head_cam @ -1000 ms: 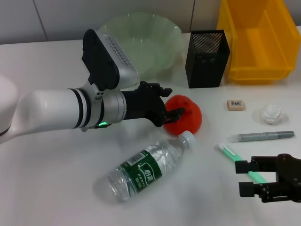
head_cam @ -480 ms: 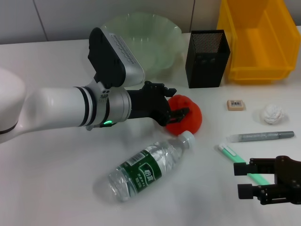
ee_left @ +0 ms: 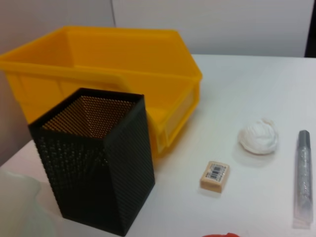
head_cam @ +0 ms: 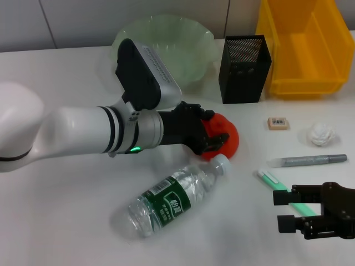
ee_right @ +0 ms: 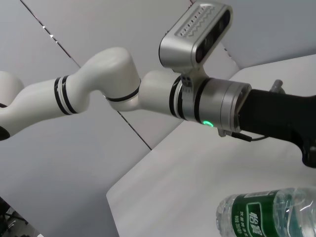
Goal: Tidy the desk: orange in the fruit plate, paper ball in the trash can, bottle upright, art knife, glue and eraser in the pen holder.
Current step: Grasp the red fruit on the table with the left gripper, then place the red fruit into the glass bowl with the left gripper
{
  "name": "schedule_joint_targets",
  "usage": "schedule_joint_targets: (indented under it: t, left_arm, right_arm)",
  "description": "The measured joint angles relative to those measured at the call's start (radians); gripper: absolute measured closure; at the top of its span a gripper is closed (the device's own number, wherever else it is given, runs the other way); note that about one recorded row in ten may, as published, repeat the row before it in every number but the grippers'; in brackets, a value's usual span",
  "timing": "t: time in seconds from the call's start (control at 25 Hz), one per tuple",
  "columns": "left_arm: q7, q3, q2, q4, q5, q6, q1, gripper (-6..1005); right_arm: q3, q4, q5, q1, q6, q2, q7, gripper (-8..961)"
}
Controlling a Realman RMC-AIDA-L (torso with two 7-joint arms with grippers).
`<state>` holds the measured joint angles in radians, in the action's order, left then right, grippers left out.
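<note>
The red-orange orange [head_cam: 228, 139] sits mid-table. My left gripper [head_cam: 214, 127] is open, with one finger on each side of the fruit. The bottle [head_cam: 172, 202] [ee_right: 266, 215] lies on its side in front of it. Near the front right, my right gripper [head_cam: 284, 210] stands open just over the end of a green-and-white stick [head_cam: 270, 179]. A grey pen-shaped tool [head_cam: 308, 160] [ee_left: 302, 177] lies behind it. The eraser [head_cam: 278, 123] [ee_left: 215, 175] and paper ball [head_cam: 321, 134] [ee_left: 258, 138] rest further back.
The pale green fruit plate [head_cam: 194, 33] stands at the back, behind my left arm. The black mesh pen holder [head_cam: 244, 69] [ee_left: 94, 163] is to its right, and the yellow trash can [head_cam: 305, 83] [ee_left: 108, 69] is in the back right corner.
My left gripper has moved right, so its fingers now straddle the orange. The right gripper has hardly moved.
</note>
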<state>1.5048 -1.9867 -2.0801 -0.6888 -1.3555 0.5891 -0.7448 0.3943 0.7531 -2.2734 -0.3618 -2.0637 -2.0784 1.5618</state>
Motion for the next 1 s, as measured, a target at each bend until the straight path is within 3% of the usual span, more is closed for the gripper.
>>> schedule_joint_targets:
  t: [0.48,0.68,1.0]
  left_arm:
    - [-0.001,-0.016,0.000,-0.009,0.044,-0.028,0.006,535]
    - [-0.001,-0.019,0.000,-0.009,0.043,-0.028,0.005,717]
    - [-0.002,-0.020,0.001,-0.047,0.037,-0.009,0.025,750]
  right_arm:
    - [0.000,0.000,0.002,0.003,0.000,-0.002,0.000,194]
    - [0.000,0.000,0.005,0.006,0.000,-0.002,0.000,194]
    - [0.000,0.000,0.005,0.008,0.001,-0.002,0.000,194]
